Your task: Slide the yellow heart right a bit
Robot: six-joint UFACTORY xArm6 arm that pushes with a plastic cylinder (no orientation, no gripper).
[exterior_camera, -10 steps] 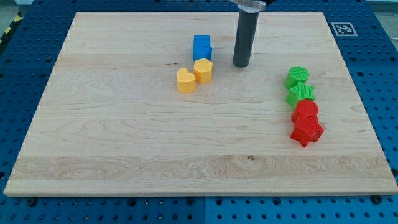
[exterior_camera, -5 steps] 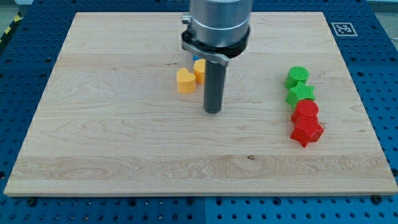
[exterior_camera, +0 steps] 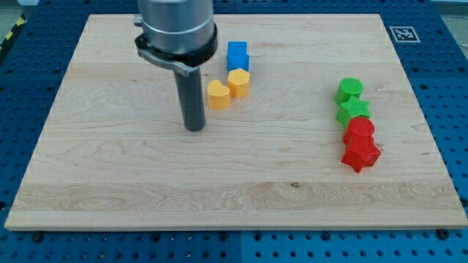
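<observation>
The yellow heart (exterior_camera: 218, 95) lies on the wooden board (exterior_camera: 146, 183), a little above the middle. A yellow hexagon-like block (exterior_camera: 238, 82) touches it on its upper right, and a blue block (exterior_camera: 237, 55) sits just above that. My tip (exterior_camera: 194, 128) rests on the board to the lower left of the yellow heart, a short gap away from it. The rod rises from the tip to the arm's grey collar near the view's top.
At the view's right stands a column of blocks: a green cylinder (exterior_camera: 349, 90), a green star-like block (exterior_camera: 353, 110), a red cylinder (exterior_camera: 360, 131) and a red star (exterior_camera: 361, 155). The board lies on a blue perforated table (exterior_camera: 439, 44).
My tip has swung from the right of the blue block, down below the yellow blocks, then left to the heart's lower left. No block has moved.
</observation>
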